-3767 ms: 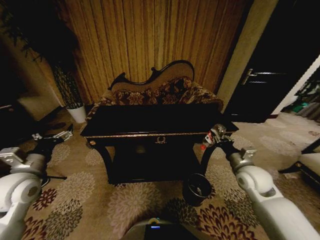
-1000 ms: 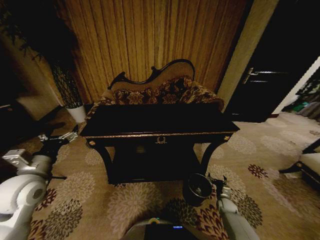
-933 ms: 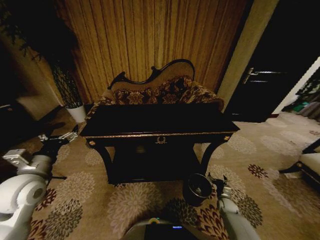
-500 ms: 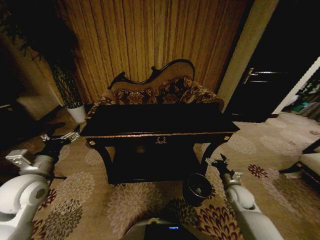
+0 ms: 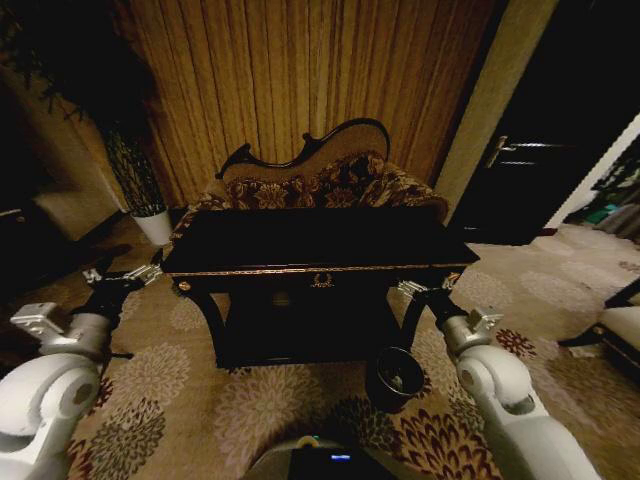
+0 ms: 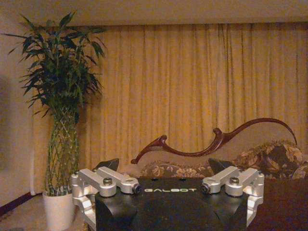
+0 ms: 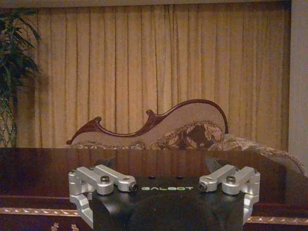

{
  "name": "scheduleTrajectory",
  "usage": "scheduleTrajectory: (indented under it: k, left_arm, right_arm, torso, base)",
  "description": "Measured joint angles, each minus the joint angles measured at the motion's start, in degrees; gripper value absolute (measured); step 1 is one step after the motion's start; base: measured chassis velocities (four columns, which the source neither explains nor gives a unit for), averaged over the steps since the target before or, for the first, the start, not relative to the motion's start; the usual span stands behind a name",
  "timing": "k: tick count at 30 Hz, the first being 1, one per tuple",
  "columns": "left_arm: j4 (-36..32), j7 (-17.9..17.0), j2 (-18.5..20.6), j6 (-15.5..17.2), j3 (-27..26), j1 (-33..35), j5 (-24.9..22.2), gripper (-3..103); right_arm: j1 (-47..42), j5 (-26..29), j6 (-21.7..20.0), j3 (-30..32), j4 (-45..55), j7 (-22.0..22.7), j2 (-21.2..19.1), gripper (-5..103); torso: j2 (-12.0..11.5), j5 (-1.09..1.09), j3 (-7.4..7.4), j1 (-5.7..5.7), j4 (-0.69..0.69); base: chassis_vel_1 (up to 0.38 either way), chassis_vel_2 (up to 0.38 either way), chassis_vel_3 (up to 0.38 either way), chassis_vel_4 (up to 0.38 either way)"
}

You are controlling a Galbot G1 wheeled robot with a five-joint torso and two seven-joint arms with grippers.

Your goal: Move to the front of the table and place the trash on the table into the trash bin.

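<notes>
Raising my right gripper (image 5: 413, 290) by the counter (image 5: 310, 240) corner, fingers wide and empty, I keep clear of the gilt edge. Left gripper (image 5: 125, 277) waits wide; the trash bin (image 5: 394, 377) sits below the right one.

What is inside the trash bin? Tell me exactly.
The trash bin stands on the carpet by the table leg. Its shiny inside shows faint pale shapes; what they are cannot be told, and its depths stay dark.

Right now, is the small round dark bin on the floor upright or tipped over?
Upright. The small round dark bin stands on the carpet, its open mouth facing up, beside the black glossy table's front right leg.
</notes>
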Motion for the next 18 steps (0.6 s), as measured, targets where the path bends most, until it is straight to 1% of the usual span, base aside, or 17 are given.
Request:
scheduleTrajectory:
  k: [4, 18]
  left_arm:
    - [-0.24, 0.18, 0.05, 0.1, 0.16, 0.0, 0.33, 100]
    - [-0.43, 0.48, 0.44, 0.12, 0.45, 0.07, 0.22, 100]
  right_arm:
    - [-0.11, 0.18, -0.66, 0.16, 1.28, 1.18, -0.28, 100]
    - [-0.32, -0.14, -0.68, 0.38, 1.58, 1.3, -0.46, 100]
  torso:
    - [0.0, 0.0, 0.0, 0.0, -0.01]
    - [0.0, 0.0, 0.0, 0.0, 0.0]
  base:
    - [0.0, 0.0, 0.0, 0.0]
    - [0.0, 0.0, 0.0, 0.0]
